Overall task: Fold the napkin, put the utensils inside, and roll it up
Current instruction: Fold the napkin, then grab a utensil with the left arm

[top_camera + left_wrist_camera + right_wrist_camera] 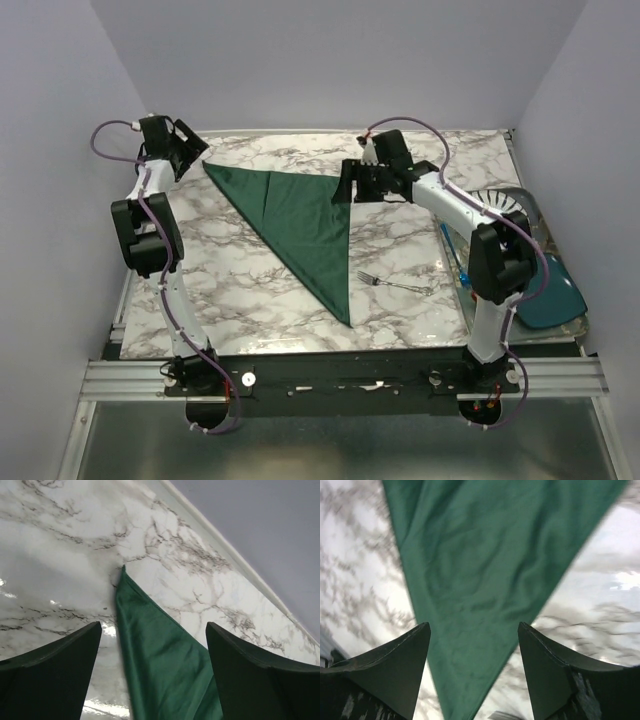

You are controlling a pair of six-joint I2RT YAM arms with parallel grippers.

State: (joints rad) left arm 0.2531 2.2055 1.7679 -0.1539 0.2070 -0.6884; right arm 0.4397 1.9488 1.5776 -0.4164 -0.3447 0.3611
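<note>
Fork (pixel 400 287), long axis along the bench's (pixel 250 295) near edge, right of napkin (pixel 300 215) — nearer right fingers (pixel 346 182) than left fingers (pixel 196 150) — both pairs spread.

Dark green napkin (pixel 300 215) folded into a flat triangle on the bench (pixel 250 290), slim silver fork (pixel 400 286) flat near its near tip, apart.

Marble tabletop (pixel 250 290); teal dish (pixel 560 292) in tray by right edge; thin blue stick (pixel 450 250) lying near that edge.
</note>
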